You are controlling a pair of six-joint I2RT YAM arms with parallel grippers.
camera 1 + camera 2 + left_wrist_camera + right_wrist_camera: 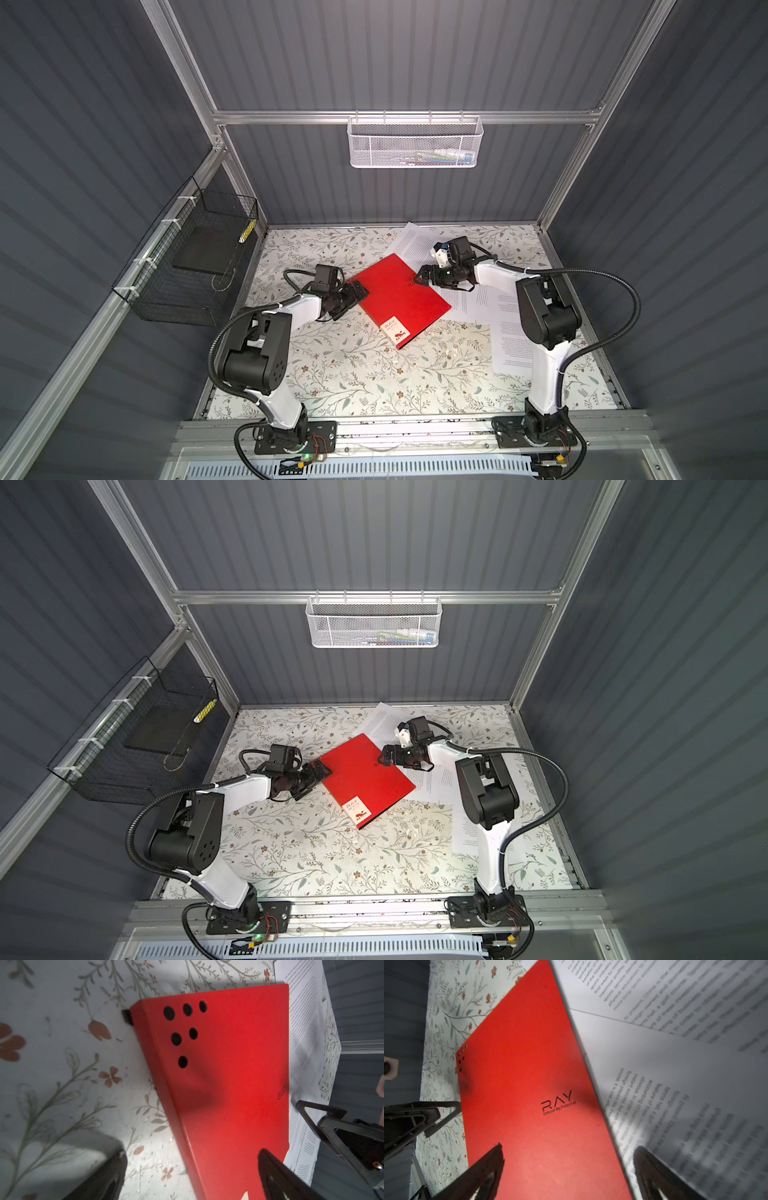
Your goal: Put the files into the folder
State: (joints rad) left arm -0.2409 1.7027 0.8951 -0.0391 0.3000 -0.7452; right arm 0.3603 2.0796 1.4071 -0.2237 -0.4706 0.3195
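The red folder (401, 301) is lying closed and flat in the middle of the desk (374, 374), overlapping the files (411, 243), which are spreading out from under its right side. The left claw (356, 291) is hovering at its left corner, jaws standing wide apart. The right claw (419, 278) is gaping over its far right edge.

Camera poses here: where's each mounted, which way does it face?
Top views: high above the arm bases, looking down on the table and folder; both arms, left gripper and right gripper show.
Left wrist: on the left arm, looking across the folder; its open fingers show.
Right wrist: on the right arm, looking along folder and files; its open fingers show.
Shared: each wrist view catches the opposite gripper; all see the folder.
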